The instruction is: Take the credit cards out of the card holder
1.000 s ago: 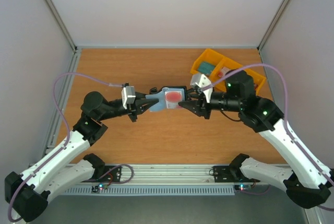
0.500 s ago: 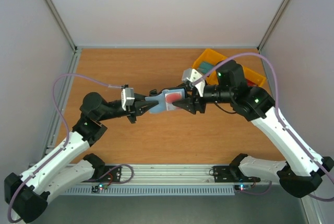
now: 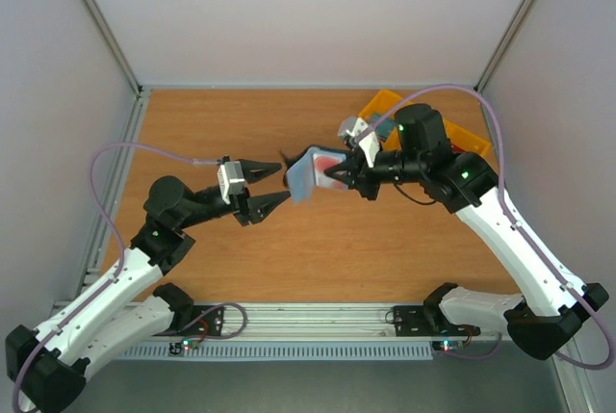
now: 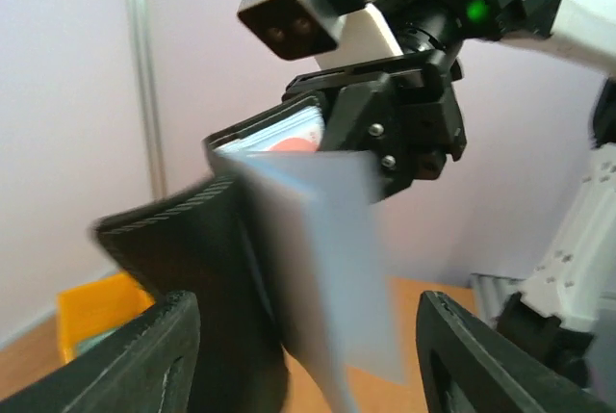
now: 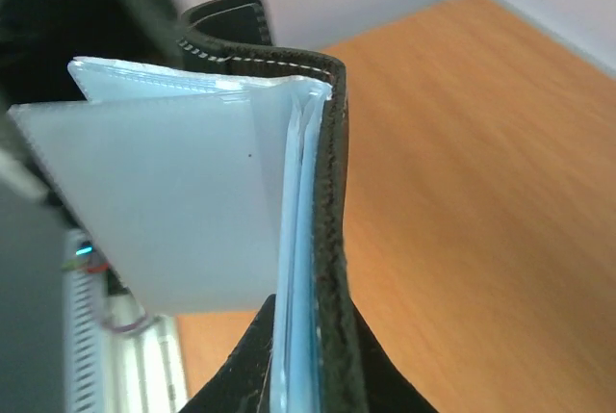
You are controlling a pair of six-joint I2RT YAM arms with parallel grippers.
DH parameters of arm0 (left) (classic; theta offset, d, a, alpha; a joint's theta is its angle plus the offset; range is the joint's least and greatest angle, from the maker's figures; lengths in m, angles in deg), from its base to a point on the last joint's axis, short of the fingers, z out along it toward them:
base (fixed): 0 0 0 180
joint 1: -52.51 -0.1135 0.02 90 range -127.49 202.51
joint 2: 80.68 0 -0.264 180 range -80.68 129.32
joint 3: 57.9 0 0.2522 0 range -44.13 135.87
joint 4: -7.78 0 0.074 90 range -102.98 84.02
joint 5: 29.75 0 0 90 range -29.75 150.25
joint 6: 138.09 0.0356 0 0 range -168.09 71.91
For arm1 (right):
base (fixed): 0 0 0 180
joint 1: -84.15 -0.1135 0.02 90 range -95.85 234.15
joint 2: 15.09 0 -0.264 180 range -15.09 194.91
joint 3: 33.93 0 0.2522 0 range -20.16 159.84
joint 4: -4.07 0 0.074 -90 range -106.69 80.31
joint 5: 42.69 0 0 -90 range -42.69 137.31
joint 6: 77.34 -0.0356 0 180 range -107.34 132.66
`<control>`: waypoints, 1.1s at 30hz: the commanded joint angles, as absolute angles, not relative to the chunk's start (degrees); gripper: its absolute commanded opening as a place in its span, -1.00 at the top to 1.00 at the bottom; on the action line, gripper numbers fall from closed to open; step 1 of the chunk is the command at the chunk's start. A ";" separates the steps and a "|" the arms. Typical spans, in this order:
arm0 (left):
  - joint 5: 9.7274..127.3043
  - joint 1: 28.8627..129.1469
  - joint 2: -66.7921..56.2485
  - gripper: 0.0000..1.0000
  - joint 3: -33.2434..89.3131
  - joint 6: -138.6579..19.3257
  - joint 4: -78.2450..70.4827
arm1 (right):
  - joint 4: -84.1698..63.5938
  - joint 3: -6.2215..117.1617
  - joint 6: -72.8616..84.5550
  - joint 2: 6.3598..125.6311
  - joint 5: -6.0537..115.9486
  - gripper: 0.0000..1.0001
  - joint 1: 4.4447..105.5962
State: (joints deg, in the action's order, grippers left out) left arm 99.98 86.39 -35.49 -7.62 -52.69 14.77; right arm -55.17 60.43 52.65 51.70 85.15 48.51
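While the right gripper clamps the card holder, the splayed left gripper beside it should next pinch the holder again.

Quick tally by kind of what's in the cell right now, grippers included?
grippers: 2, the left gripper open, the right gripper shut on the holder
card holder: 1
red card: 1 showing; any others are hidden inside
yellow tray: 1, partly behind the right arm
teal thing: 1, in the yellow tray
Total: at least 6
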 commanded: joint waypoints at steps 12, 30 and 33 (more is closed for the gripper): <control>104.91 89.92 -34.62 0.08 -8.81 -50.41 17.90 | -63.34 69.58 32.69 64.35 50.22 0.97 48.39; 91.78 92.32 -33.43 0.42 -9.56 -54.22 13.88 | -44.90 57.96 44.17 53.73 101.96 0.97 46.10; 92.56 92.24 -33.32 0.49 -9.31 -53.83 13.90 | -46.33 57.78 47.68 52.78 103.93 0.97 46.09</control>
State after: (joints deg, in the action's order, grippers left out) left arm 93.44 92.34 -33.06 -8.93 -55.05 13.72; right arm -49.44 58.07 41.85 54.93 92.67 46.56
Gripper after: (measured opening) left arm 0.267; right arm 0.094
